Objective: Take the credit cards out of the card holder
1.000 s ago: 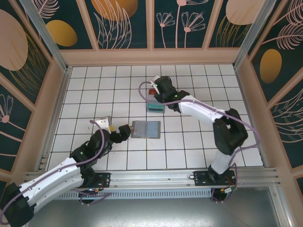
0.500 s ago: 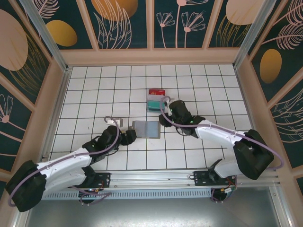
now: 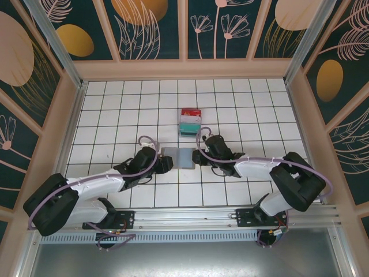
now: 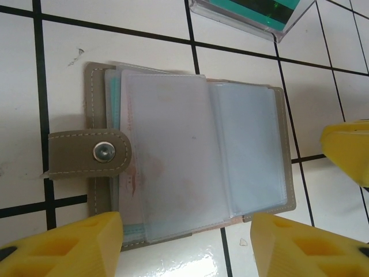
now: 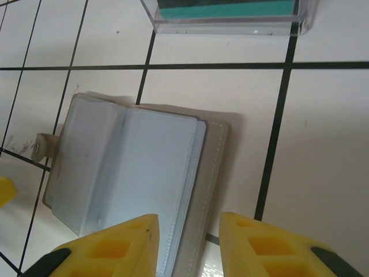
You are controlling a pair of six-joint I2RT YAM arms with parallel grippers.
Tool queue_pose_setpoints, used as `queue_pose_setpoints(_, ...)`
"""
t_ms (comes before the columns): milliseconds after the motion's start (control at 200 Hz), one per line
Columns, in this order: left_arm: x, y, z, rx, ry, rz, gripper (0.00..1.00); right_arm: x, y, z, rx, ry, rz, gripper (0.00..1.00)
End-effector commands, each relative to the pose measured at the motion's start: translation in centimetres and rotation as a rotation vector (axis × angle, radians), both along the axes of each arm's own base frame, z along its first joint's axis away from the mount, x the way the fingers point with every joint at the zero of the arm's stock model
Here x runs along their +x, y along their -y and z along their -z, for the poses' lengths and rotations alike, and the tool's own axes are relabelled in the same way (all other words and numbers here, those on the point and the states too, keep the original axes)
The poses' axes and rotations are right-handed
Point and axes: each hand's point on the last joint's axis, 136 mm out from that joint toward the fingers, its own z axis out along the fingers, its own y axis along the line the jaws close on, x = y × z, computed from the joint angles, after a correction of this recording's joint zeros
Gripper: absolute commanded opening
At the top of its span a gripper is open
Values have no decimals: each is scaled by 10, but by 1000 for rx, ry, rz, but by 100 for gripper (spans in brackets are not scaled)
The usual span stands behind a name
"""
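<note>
Step in hand: approach to the card holder (image 3: 177,157). It lies open and flat on the tabletop (image 3: 115,115) at centre frame in the top view, clear sleeves (image 4: 190,156) facing up and snap tab (image 4: 92,153) at its left edge. I cannot confirm that any card has left it.

My left pincer (image 4: 184,234) stands partly open, straddling the holder's lower edge, gripping nothing. My right pincer (image 5: 187,234) is partly open over the holder's right border, also empty; I cannot tell whether it touches.

Next move, in my judgement: one pincer pins the cover while the other nips a card edge from a sleeve.
</note>
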Motion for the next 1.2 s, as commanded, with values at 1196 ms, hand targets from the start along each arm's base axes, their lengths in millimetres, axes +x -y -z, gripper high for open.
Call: queue_pose_setpoints(1196,6,31,4,-35,-12,102,61,-6,-20,30,-1,-71,-25,31)
